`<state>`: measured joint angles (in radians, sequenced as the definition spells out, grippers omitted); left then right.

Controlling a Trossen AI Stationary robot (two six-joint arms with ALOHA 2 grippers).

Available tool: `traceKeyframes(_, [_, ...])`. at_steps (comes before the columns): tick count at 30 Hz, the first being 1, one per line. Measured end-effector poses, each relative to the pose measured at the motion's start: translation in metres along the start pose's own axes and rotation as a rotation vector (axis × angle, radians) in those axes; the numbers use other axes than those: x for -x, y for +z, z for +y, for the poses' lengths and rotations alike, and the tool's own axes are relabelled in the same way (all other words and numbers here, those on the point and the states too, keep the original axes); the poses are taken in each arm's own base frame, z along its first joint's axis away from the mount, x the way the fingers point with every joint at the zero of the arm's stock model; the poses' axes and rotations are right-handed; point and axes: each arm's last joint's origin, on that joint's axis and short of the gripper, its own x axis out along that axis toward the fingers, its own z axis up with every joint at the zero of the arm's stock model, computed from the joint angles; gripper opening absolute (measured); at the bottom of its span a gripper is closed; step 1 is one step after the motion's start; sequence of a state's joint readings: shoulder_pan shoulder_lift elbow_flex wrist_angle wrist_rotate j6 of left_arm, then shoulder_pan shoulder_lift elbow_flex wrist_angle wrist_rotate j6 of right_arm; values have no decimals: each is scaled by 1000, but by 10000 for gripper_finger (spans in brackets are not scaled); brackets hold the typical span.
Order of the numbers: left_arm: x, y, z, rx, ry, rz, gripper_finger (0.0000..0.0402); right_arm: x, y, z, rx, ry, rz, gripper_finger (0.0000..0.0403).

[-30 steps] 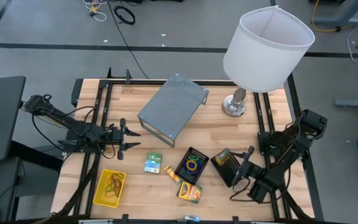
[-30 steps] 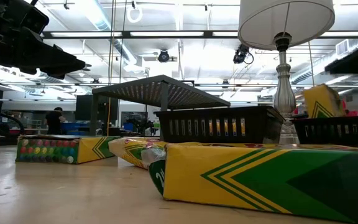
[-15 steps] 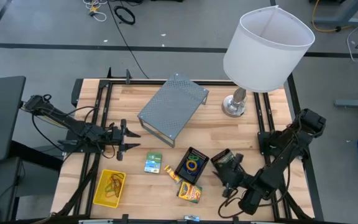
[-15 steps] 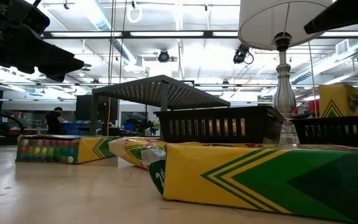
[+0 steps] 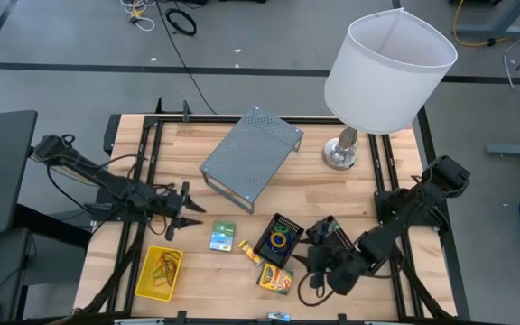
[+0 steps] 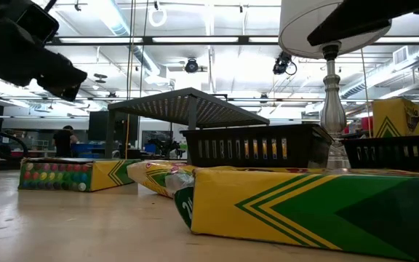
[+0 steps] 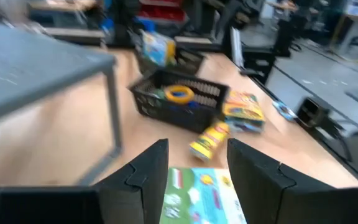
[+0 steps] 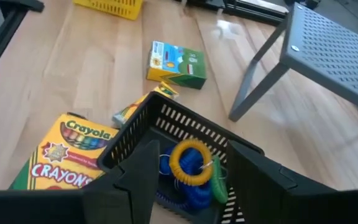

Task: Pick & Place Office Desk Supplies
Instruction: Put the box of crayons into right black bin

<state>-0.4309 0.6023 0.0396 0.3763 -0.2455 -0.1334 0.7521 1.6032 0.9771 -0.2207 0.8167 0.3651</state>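
My right gripper [image 5: 311, 263] is open and empty, well above the table near the table's near edge, pointing at a black mesh tray [image 5: 278, 238] that holds yellow, blue and green rubber-band loops [image 8: 190, 163]. A crayon box [image 5: 276, 280] lies flat beside that tray, and a smaller one [image 5: 248, 253] lies next to it. A second black tray [image 6: 395, 153] holds an upright crayon box [image 6: 395, 116]; my right arm partly covers it in the high view. My left gripper [image 5: 190, 209] is open and empty over the table's left part, and the green-white packet [image 7: 197, 196] lies flat just ahead of its fingers.
A grey perforated metal riser [image 5: 251, 153] stands at the table's far middle. The white-shaded lamp [image 5: 386, 68] stands at the far right. A yellow basket [image 5: 159, 273] with loops in it sits at the near left corner. Bare wood shows between packet and basket.
My right gripper has gone from over the right-hand tray toward the table's near edge and left, ending well above the table beside the tray with the loops. The crayon box in the right-hand tray has gone from tilted to upright. My left gripper has shifted slightly toward the packet.
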Motion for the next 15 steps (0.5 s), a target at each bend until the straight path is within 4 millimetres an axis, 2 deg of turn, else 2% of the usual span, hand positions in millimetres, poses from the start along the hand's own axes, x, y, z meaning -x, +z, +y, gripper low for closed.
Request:
traceKeyframes(7, [-22,1,-11,1,-42,157,170,-1,0,-1,28,-3,2,192])
traceKeyframes(15, [-58,-4,-46,-134,-59,411,170,-1,-1,-1,44,-12,12,192])
